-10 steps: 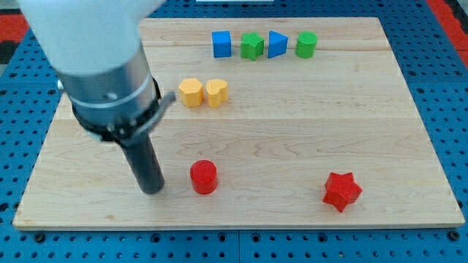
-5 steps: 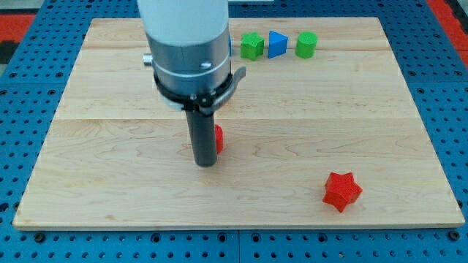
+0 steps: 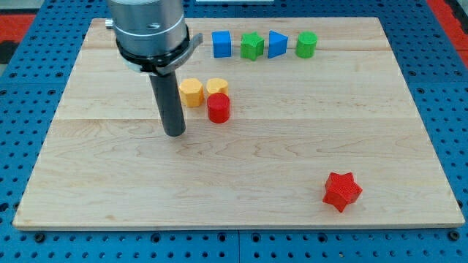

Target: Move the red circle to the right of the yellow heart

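The red circle (image 3: 218,107) stands on the wooden board, touching the lower edge of the yellow heart (image 3: 216,87), just below it. A yellow hexagon (image 3: 191,93) sits directly left of the heart. My tip (image 3: 174,132) rests on the board to the lower left of the red circle, a short gap away from it and below the yellow hexagon.
A row at the view's top holds a blue cube (image 3: 221,43), a green star (image 3: 252,46), a blue triangle (image 3: 276,44) and a green circle (image 3: 306,44). A red star (image 3: 341,191) lies at the lower right. The board's edge (image 3: 234,221) runs along the view's bottom.
The red circle has been pushed up the board from the lower middle to just under the yellow heart. My tip moved right and up, then drew back left of the circle.
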Robot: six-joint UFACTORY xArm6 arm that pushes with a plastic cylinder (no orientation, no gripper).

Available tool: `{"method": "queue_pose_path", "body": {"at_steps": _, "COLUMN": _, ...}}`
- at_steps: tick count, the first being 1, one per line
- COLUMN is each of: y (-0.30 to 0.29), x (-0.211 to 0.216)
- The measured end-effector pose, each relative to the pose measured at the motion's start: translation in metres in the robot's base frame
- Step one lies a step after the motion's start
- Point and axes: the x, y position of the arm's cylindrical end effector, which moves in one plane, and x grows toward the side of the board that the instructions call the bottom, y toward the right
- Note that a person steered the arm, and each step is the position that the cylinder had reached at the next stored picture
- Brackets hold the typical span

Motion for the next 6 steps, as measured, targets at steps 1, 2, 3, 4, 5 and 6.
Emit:
{"method": "queue_pose_path", "body": {"at_steps": 1, "y": 0.002, "x": -0.015}}
{"method": "queue_pose_path", "body": {"at_steps": 2, "y": 0.009, "x": -0.019}}
{"method": "queue_pose_path", "body": {"at_steps": 3, "y": 0.028, "x": -0.019}}
{"method": "queue_pose_path", "body": {"at_steps": 4, "y": 0.059, "x": -0.019}}
{"method": "queue_pose_path", "body": {"at_steps": 5, "y": 0.085, "x": -0.019}}
{"method": "queue_pose_path", "body": {"at_steps": 6, "y": 0.109, "x": -0.020}}
